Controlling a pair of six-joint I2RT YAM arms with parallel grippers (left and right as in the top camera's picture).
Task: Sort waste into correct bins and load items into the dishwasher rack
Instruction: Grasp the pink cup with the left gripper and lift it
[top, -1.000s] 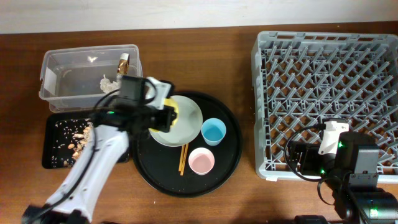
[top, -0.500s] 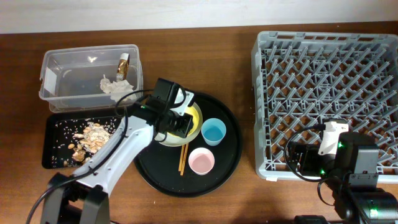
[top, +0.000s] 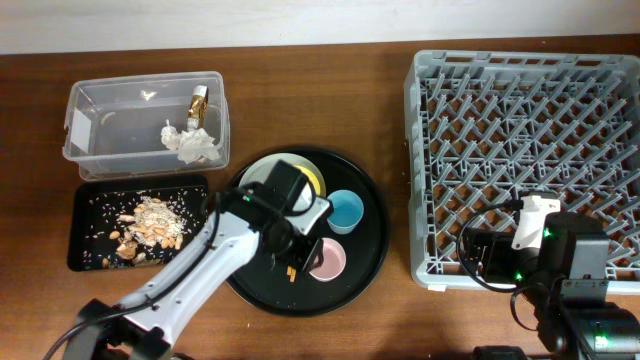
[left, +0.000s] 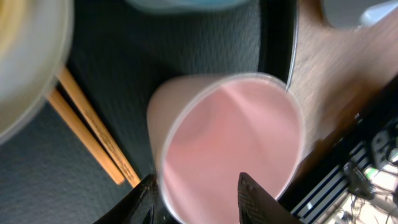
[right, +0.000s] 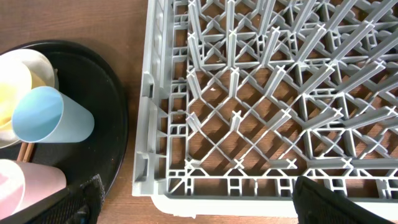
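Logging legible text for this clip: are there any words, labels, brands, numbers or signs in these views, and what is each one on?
No text can be read in any view.
Wrapper piece in the clear tub: any print is too small to read.
White patch on the tub's left end: blurred, no letters legible.
Pink cup and dishwasher rack: no markings visible.
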